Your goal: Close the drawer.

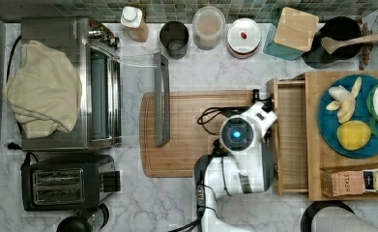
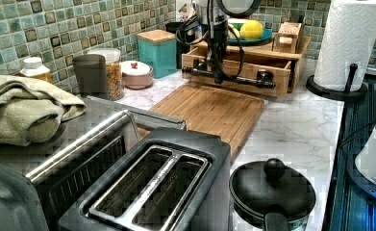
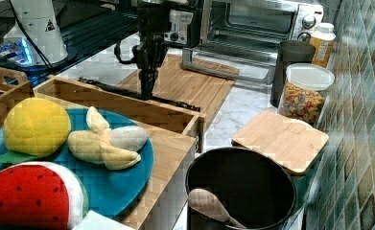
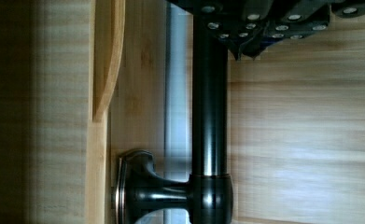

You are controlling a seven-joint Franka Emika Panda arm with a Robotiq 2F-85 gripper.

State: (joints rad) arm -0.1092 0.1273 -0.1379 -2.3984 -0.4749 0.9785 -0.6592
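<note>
The light-wood drawer [image 1: 291, 140] stands pulled out from under the wooden top, toward the top view's left. Its long black bar handle [image 2: 245, 80] runs along the front [image 3: 127, 109]. My gripper [image 2: 218, 73] hangs straight down at the handle [image 3: 173, 101], near its middle, on the side facing the cutting board. In the wrist view the bar [image 4: 209, 116] runs past the gripper [image 4: 248, 49], whose jaws look shut and sit just beside the bar, with nothing held. From above, the arm's wrist [image 1: 239, 133] covers the gripper and most of the handle.
A bamboo cutting board [image 1: 186, 135] lies in front of the drawer. The toaster oven [image 1: 99, 82] has its door [image 1: 161, 99] down onto the board. Jars [image 1: 208, 26] line the back wall. A blue fruit plate [image 1: 331, 123] rests on the top. A paper towel roll [image 2: 349, 43] stands nearby.
</note>
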